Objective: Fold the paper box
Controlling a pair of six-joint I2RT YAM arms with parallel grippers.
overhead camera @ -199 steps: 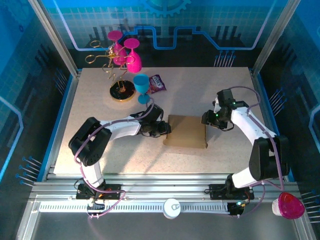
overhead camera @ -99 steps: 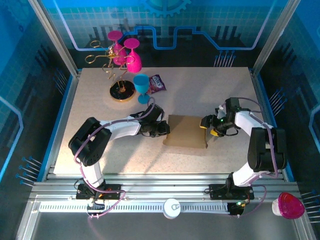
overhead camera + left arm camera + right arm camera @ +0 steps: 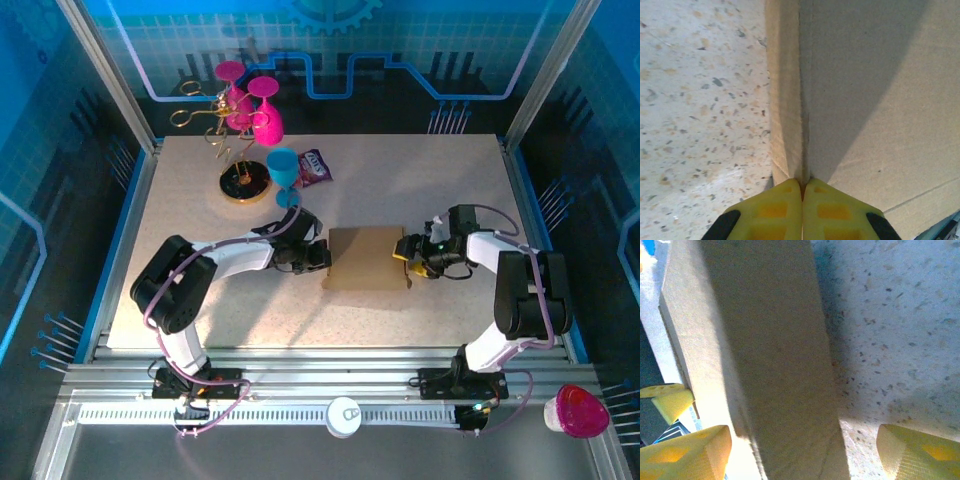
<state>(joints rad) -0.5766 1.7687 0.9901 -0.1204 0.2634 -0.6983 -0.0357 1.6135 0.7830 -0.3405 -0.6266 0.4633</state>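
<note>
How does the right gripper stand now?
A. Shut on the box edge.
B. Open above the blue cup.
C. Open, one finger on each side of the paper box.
C: the right gripper has its yellow fingers wide apart, the paper box between them.

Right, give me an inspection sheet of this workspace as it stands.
Surface: speckled table, no spills seen.
Job's things: paper box lying flat, mid-table.
Clutter: purple snack packet, blue goblet, gold wire stand with pink goblets, far left.
Grippers: left gripper shut on the box's left edge; right gripper open, straddling its right edge.
Cables: lilac cables along both arms, no snag seen.
Surroundings: aluminium frame, blue panels; pink cup and white round object by the near rail.
</note>
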